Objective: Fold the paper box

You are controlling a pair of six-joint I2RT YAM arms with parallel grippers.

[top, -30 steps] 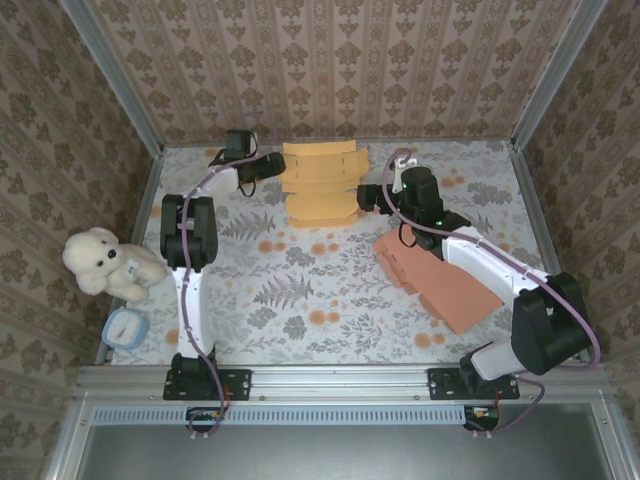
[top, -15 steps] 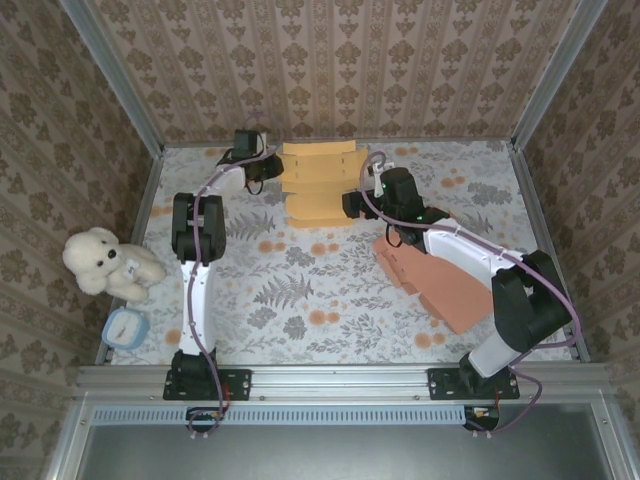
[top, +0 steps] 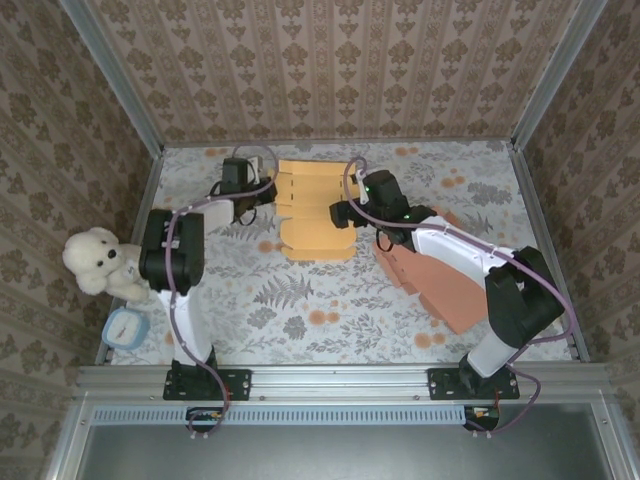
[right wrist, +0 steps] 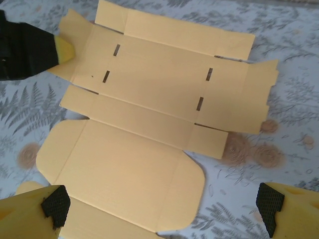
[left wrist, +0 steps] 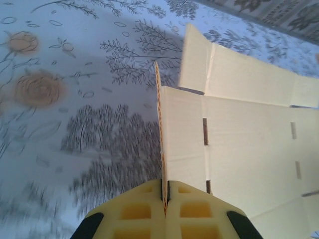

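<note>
Since the paper box (top: 318, 210) lies as an unfolded flat sheet on the bench (top: 300, 300), a little beyond its middle, we judge that the folding has barely begun. The step in hand is dragging the flat sheet nearer to us by a side flap.

Nearest us, on the right, sits a stack of spare sheets (top: 445, 285), close to the box but no part of this move. A teddy bear (top: 105, 262) sits by the bench's left rim.

Farther in, the right jaws hang wide open over the right side of the sheet, their black pads (right wrist: 55, 205) well apart and holding nothing.

At the sheet's left edge, the left jaws are pinched fully together on the thin edge of a side flap (left wrist: 160, 129), which seems lifted off the bench.

Next, we reckon, the left arm must pull the still flat sheet further towards us. The right jaws should move to the far end of the sheet and close on the flap there.
</note>
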